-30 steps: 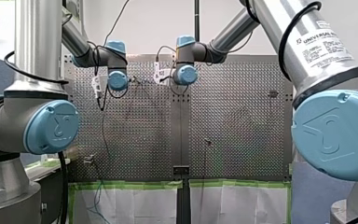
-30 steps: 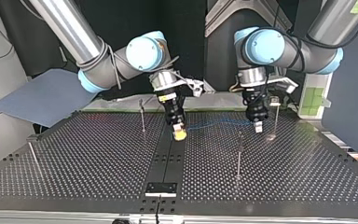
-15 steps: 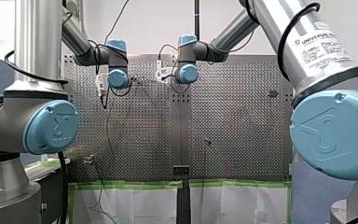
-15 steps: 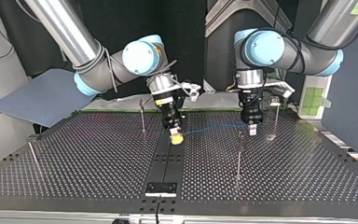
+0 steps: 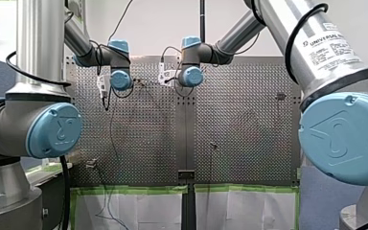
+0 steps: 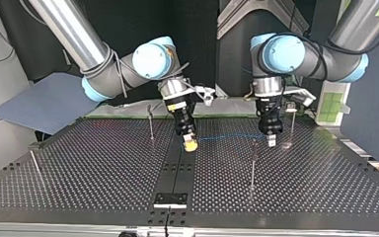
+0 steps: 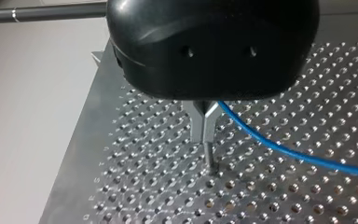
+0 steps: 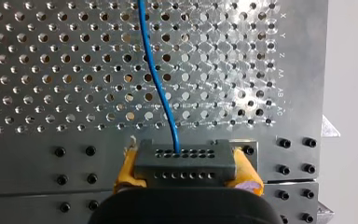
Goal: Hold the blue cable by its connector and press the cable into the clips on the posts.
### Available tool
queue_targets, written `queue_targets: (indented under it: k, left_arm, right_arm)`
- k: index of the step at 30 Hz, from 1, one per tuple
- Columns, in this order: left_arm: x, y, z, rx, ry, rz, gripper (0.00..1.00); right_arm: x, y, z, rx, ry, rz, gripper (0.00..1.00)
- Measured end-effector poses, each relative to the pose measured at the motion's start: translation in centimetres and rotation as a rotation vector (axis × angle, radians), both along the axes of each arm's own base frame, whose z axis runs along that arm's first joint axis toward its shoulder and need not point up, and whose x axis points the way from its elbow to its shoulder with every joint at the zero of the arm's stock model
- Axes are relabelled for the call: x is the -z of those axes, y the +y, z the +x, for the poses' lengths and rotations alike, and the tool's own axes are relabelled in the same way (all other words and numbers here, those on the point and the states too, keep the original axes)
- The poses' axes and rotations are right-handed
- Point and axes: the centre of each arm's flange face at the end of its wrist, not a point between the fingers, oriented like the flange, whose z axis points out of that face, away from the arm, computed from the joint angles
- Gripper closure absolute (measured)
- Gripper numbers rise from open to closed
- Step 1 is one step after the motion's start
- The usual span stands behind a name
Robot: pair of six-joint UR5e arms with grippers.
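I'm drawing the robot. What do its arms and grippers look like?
Silver tubes with light-blue joint caps and black cables. My right arm carries a Universal Robots label. My left gripper is black with metal fingers; my right gripper has yellow pads.

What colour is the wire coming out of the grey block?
Blue. The cable shows best in the right wrist view, leaving the grey connector.

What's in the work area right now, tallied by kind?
Claws: 2 (my left claw, my right claw)
Blue cable: 1
Connector: 1, gripped in my right claw
Posts: 4 that I can make out on the perforated table
Total: 8
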Motion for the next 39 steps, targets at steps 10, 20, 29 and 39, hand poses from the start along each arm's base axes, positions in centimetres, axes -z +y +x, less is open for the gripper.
queue_targets:
  k: [10, 20, 29, 39]
  left_arm:
    - [1.2, 0.2, 1.6, 0.005, 0.017, -0.013, 0.99]
    - [0.6, 0.9, 2.8, 0.011, -0.014, -0.018, 0.99]
    - [-0.8, 1.3, 3.9, 0.025, -0.043, -0.033, 0.99]
    - [-0.9, 1.5, 5.9, 0.046, -0.001, -0.027, 0.99]
  right_arm:
    - [-0.4, -0.5, 0.0, 0.005, 0.000, 0.001, 1.00]
    - [0.3, -1.1, 0.0, 0.003, 0.008, 0.007, 1.00]
    - [0.4, -1.8, -0.2, 0.003, 0.007, 0.005, 1.00]
    - [0.6, -2.7, -0.6, 0.007, 0.007, 0.003, 1.00]
